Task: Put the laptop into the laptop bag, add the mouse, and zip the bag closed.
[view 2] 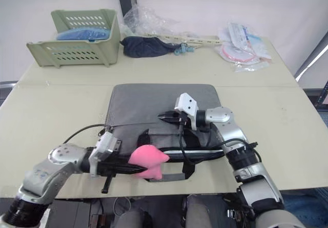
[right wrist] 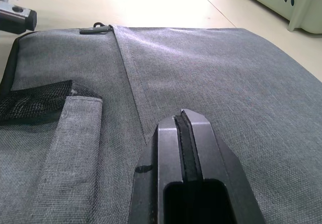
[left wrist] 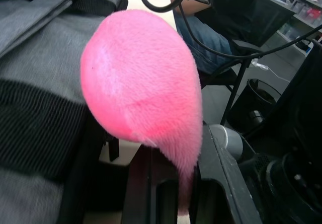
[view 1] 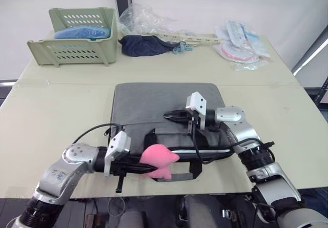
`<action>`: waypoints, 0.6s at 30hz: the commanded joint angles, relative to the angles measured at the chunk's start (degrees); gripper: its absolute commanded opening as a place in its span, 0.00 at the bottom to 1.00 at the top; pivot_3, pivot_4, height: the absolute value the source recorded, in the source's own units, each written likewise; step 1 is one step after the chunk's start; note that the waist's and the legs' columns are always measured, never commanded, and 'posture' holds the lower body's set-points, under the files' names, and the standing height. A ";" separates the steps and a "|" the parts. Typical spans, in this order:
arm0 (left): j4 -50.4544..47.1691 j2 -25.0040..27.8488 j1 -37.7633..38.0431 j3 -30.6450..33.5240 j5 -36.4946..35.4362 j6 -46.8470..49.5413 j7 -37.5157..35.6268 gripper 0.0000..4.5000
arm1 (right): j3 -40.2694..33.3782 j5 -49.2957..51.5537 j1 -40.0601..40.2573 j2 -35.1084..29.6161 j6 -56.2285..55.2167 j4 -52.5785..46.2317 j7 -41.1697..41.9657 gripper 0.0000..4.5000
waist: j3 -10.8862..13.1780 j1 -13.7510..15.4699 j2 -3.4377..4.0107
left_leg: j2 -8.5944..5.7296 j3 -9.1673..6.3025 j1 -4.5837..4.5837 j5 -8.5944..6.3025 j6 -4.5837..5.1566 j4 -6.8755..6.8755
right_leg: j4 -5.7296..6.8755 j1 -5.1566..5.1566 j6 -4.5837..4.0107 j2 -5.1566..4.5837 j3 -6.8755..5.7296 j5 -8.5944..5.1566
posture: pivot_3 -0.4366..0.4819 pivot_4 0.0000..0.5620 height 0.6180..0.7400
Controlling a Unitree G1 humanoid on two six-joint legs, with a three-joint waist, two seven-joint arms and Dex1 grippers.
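Grey fabric laptop bag (view 1: 164, 112), slim and rectangular with black trim and straps, lies flat in the middle of the pale worktop (view 1: 56, 110), its opening along the near edge. A thin silver strip (view 1: 205, 151) shows in that opening, probably the laptop's edge, so the laptop seems to be inside already; the bag looks unzipped. No white mouse can be made out. The left gripper (view 1: 154, 165), at the bag's near edge, has its fingers closed on a pink fluffy lump (view 1: 160, 160). The right gripper (view 1: 171, 117) rests low over the bag's top face with its black fingers pressed together, holding nothing. By this reckoning the mouse and the zip remain.
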 commanded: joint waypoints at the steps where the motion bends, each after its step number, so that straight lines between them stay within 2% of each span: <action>1: -1.12 -3.22 -3.12 -4.73 1.04 -1.69 -0.02 0.00 | 2.46 -4.77 3.46 -0.35 2.18 7.08 -1.76 0.00 | 0.00 0.02 0.05 | 0.00 -0.01 0.01 0.00 0.00 0.00 | -0.01 0.02 0.00 0.00 -0.01 0.00 | 0.48 0.27 1.00; 11: 3.19 -13.64 -10.71 -12.90 3.52 0.54 2.92 0.00 | 2.56 -4.85 4.31 -0.43 2.51 6.38 -1.95 0.00 | -0.27 0.05 0.40 | -0.01 -0.20 0.03 -0.01 0.08 0.00 | -0.32 0.43 0.13 -0.02 -0.15 0.07 | 0.48 0.27 1.00; 14: 4.71 -14.31 -12.97 -13.77 3.71 2.11 2.41 0.00 | 2.62 -4.91 4.32 -0.42 2.58 6.26 -1.86 0.00 | -0.29 0.06 0.44 | -0.02 -0.20 0.03 0.01 0.12 0.00 | -0.37 0.47 0.19 -0.02 -0.16 0.11 | 0.48 0.27 1.00; 16: 4.61 -12.76 -13.23 -12.93 2.97 3.38 1.39 0.00 | 2.62 -4.94 4.29 -0.45 2.59 6.18 -1.85 0.00 | -0.30 0.04 0.50 | 0.00 -0.22 0.04 0.02 0.13 0.00 | -0.37 0.46 0.20 -0.02 -0.18 0.11 | 0.48 0.27 1.00; 18: 2.86 -9.31 -12.24 -11.15 1.31 5.60 -0.32 0.16 | 2.46 -4.87 4.27 -0.59 2.63 6.06 -1.87 0.00 | -0.32 0.04 0.55 | 0.00 -0.26 0.04 0.02 0.13 -0.01 | -0.37 0.46 0.20 -0.02 -0.21 0.11 | 0.48 0.27 1.00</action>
